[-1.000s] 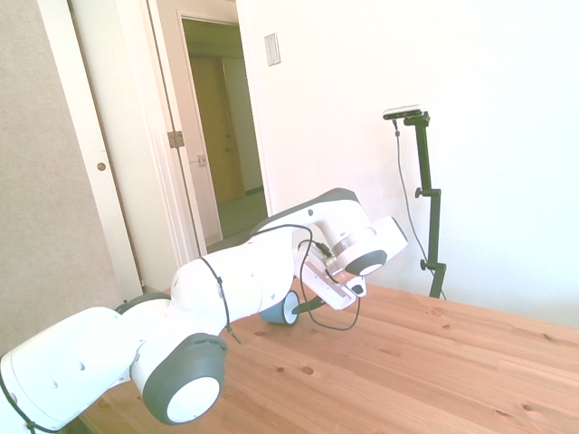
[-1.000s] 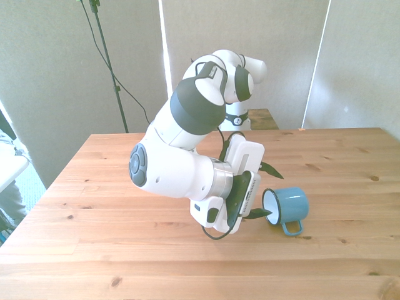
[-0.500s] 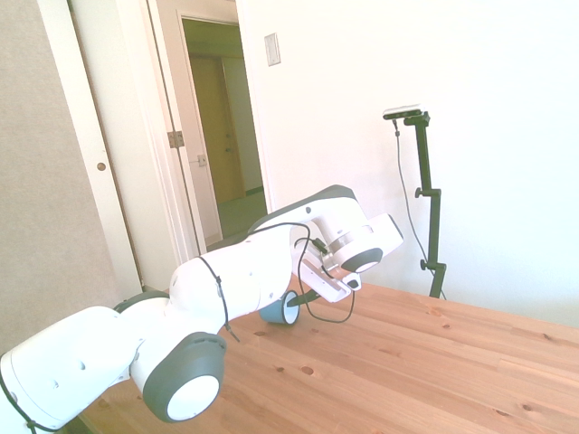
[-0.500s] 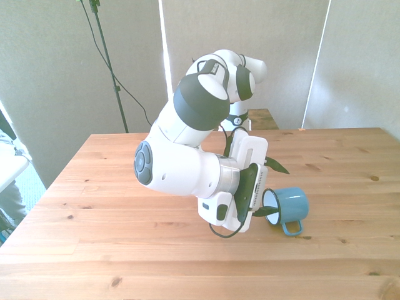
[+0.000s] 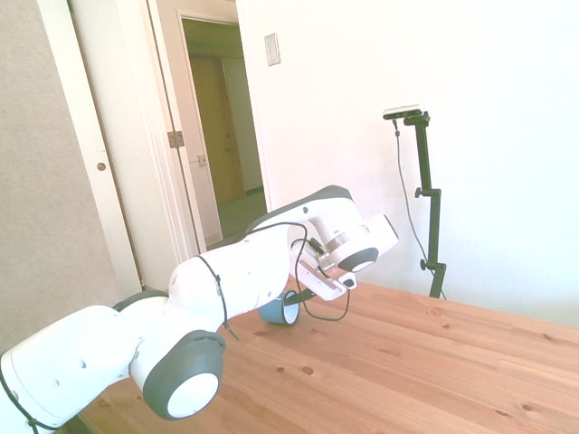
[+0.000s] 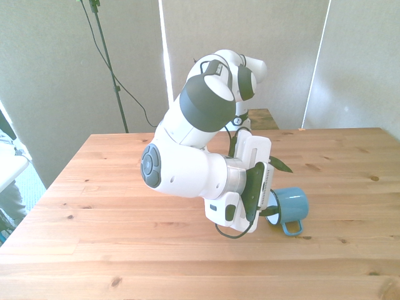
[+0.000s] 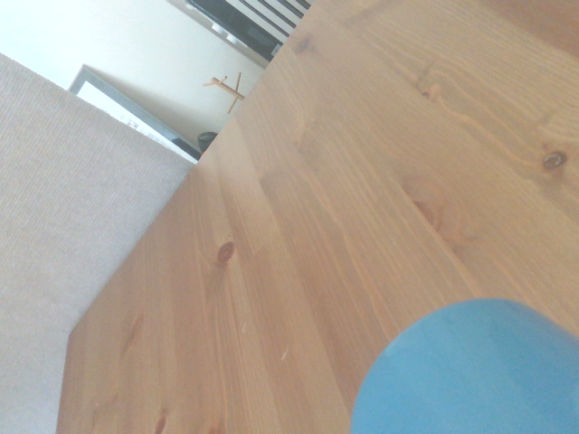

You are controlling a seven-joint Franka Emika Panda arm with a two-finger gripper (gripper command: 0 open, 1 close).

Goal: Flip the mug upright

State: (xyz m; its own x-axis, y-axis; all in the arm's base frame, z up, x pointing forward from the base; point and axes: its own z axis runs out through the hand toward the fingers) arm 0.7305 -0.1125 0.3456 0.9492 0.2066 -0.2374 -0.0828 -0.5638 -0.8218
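Lay on its side on the wooden table, the light-blue enamel mug, toward the front view's right and near the middle depth of the tabletop. Pointed its mouth to the front view's left, at the robot's hand; showed a white inside and a thin dark rim there. Held nothing visible inside, as far as the small open part could be seen. Had the small blue loop handle low, on the side nearer the camera in the front view, touching or almost touching the wood.

Was tilted low beside the mug's mouth, the gripper, with one dark finger above the rim and one at the lower rim. Appeared spread apart at the mouth, but could not tell if really touching the rim or gripping anything, because the white hand body covered much of it.

In the side view, showed only a small part of the mug, behind the white arm, with the pale mouth turned to the gripper.

In the wrist view, filled one corner as a blurred blue curved wall, the mug, resting on the wood grain of the table.
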